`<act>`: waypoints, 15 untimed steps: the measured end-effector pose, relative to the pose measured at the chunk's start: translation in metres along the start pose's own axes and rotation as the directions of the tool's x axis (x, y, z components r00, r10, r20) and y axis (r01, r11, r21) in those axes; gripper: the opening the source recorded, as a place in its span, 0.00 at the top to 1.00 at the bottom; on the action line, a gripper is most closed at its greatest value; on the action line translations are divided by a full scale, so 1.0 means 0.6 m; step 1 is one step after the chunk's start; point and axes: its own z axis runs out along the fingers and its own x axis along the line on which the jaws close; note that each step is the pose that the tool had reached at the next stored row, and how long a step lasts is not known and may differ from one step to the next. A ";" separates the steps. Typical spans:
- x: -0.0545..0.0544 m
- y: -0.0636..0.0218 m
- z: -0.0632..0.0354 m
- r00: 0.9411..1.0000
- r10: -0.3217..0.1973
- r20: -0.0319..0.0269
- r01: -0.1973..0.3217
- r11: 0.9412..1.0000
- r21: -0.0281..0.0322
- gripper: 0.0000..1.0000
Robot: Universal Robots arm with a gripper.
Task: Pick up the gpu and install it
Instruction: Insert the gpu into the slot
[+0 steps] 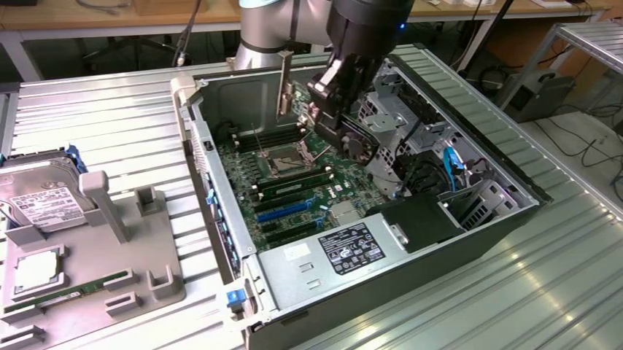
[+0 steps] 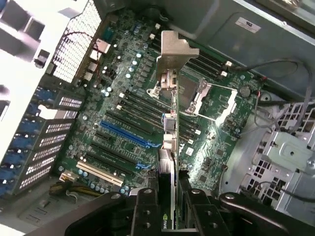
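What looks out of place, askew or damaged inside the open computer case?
Nothing looks damaged or spilled. Only the gpu is not in its place: the fingers hold it edge-on above the motherboard, and it is not seated in any slot.

The thin gpu (image 2: 166, 169), silver bracket (image 2: 172, 51) foremost, hangs edge-on above the motherboard (image 2: 123, 113), clamped in the end effector (image 2: 170, 204).

You have a gpu (image 2: 166, 169) with a smooth, dull silver metal bracket (image 2: 173, 54), and gripper (image 2: 172, 211) fingers (image 2: 147, 216) of matt black. Your motherboard (image 2: 118, 98) looks glossy green; the case (image 1: 244, 95) is bare grey sheet metal, the bench (image 1: 98, 124) ribbed satin metal, the hard drive (image 1: 44, 204) at the bench's edge shiny metal under a white paper label
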 end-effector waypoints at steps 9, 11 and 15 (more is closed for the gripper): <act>0.001 0.000 0.009 0.977 -0.215 -0.009 0.215 0.977 -0.016 0.74; 0.001 -0.001 0.010 0.968 -0.252 -0.011 0.252 0.967 -0.020 0.74; 0.001 -0.001 0.016 0.933 -0.359 -0.014 0.359 0.933 -0.029 0.74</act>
